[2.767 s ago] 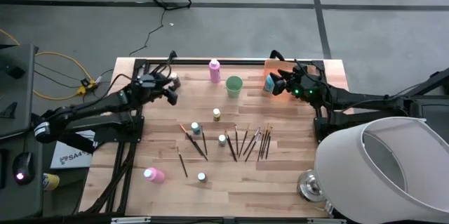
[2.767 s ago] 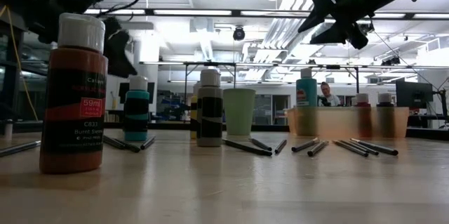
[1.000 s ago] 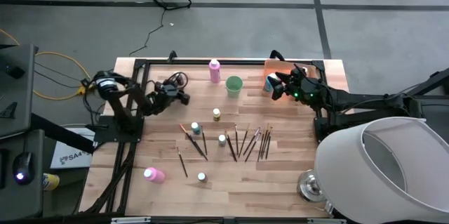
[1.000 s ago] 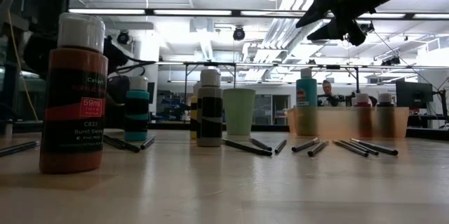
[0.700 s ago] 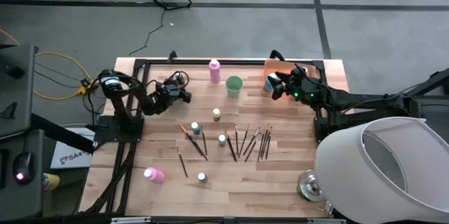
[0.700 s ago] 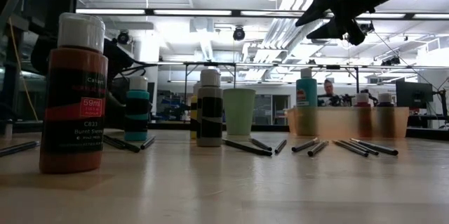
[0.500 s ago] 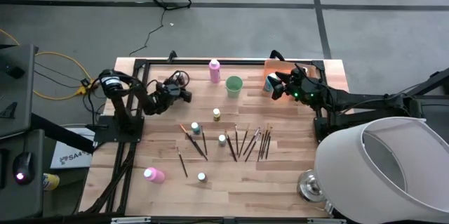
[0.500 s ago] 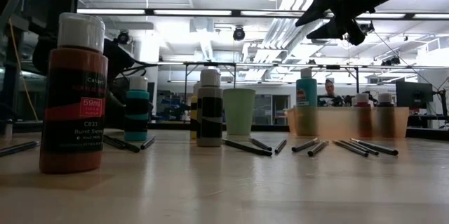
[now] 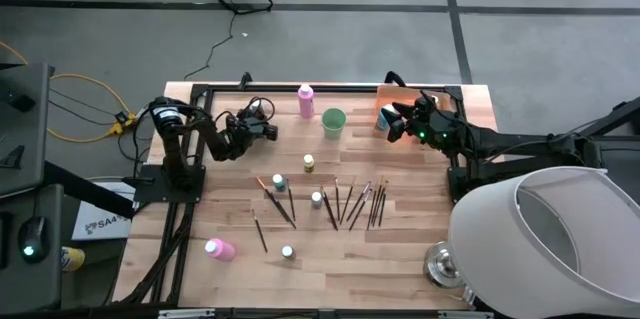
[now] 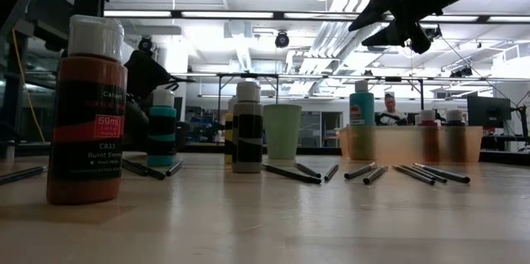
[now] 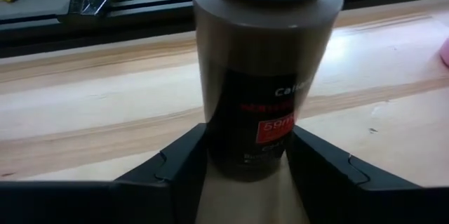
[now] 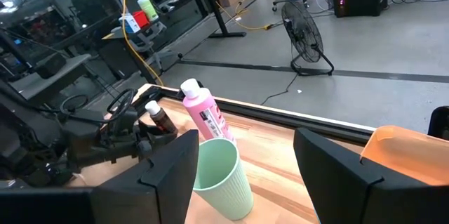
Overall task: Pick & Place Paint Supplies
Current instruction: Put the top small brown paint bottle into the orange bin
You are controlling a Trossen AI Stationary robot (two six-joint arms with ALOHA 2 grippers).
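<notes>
My left gripper [image 9: 266,131] is at the table's far left, closing around a small brown paint bottle [image 11: 263,76] with a pale cap; the right wrist view also shows this bottle [image 12: 159,116]. My right gripper [image 9: 392,124] hangs open high above the far right, beside the orange tray [image 9: 398,93], with nothing between its fingers [image 12: 175,161]. A pink bottle [image 9: 306,101] and the light green cup [image 9: 333,122] stand at the far edge. Small bottles [image 9: 279,182] and dark brushes [image 9: 350,202] lie mid-table. Another pink bottle [image 9: 219,249] lies on its side near left. My left gripper has the brown bottle's lower body [image 11: 214,150] between its two fingers [image 11: 175,171], one on each side. The fingers come slanting down from the table's left. The bottle stands about upright, cap up; I cannot tell whether its base touches the table.
The tray holds a teal bottle [image 10: 361,107] and other small bottles [image 10: 426,132]. A brown bottle [image 10: 85,111] stands close to the near edge. A black frame [image 9: 330,87] runs along the table's far edge. Bare wood lies at the near right.
My left gripper has come down around the brown bottle, while its arm has folded in closer to the table's left edge. The bottle has stayed upright. My right gripper has kept still.
</notes>
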